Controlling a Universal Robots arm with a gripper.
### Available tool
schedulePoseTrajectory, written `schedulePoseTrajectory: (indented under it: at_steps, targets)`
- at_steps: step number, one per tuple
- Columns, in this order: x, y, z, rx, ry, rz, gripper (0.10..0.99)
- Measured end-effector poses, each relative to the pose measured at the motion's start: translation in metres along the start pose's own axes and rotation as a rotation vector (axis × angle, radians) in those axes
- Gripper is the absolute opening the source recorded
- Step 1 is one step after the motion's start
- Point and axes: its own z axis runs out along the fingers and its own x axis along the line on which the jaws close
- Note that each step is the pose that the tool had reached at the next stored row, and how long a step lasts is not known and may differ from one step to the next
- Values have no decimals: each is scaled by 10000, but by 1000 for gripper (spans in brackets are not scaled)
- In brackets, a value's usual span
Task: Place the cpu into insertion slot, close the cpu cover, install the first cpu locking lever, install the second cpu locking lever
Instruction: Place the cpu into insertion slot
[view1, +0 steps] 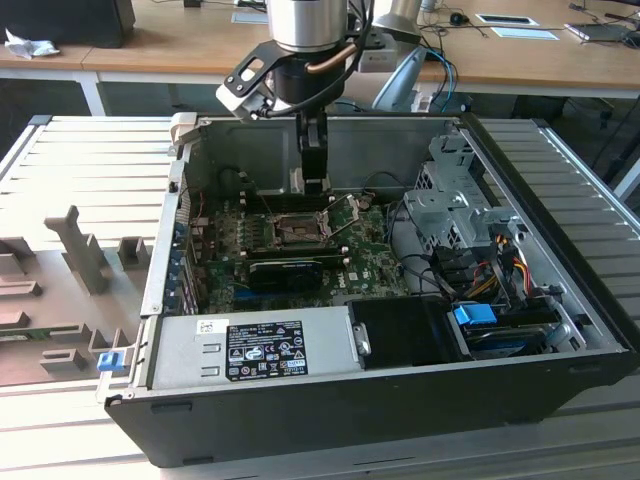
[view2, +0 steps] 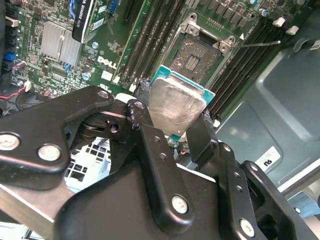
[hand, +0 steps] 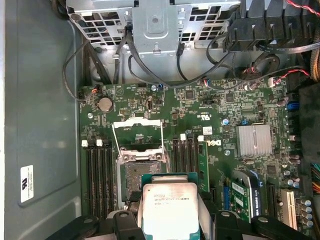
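Alignment decides this step, in my judgement: the chip should come down flat and square to the socket rim, with no sliding once it touches. Across the exterior view from its left: the counter, then the open computer case, with the insertion slot on its board and the gripper above it, a little toward that view's right. The cpu cover stands swung open, leaving the slot bare. The jaws are closed on two opposite edges of the cpu, holding it near the slot and clear of the board.
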Motion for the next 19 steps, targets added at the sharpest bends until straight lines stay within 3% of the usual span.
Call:
schedulePoseTrajectory:
  at_steps: [2,6,19]
  targets:
    - [13,-7,34,-1,3,-7,533]
    - [22,-22,100,12,54,-636,533]
    - [105,-35,130,12,59,-677,533]
